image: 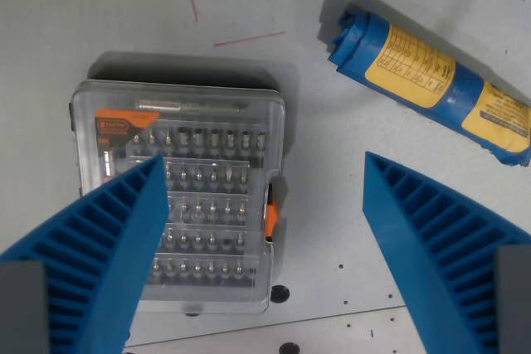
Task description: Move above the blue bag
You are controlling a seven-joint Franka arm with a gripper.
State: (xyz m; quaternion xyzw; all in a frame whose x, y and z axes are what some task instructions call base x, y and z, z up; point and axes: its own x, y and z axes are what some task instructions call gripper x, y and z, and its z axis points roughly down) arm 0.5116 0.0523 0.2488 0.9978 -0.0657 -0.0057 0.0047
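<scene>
Gripper [261,196] spread wide, empty, above clear bit case [178,196]; blue bag [431,76] far right, apparently rolled.

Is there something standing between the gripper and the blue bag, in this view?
Nothing visible does. The blue bag lies at the wrist view's upper right, with bare table between it and the open gripper. The clear plastic case lies on the left, away from that path.

Bit case [178,196]: clear plastic, orange latch, lying flat on the table [75,14]
Red lines [249,39]: drawn on the table
</scene>
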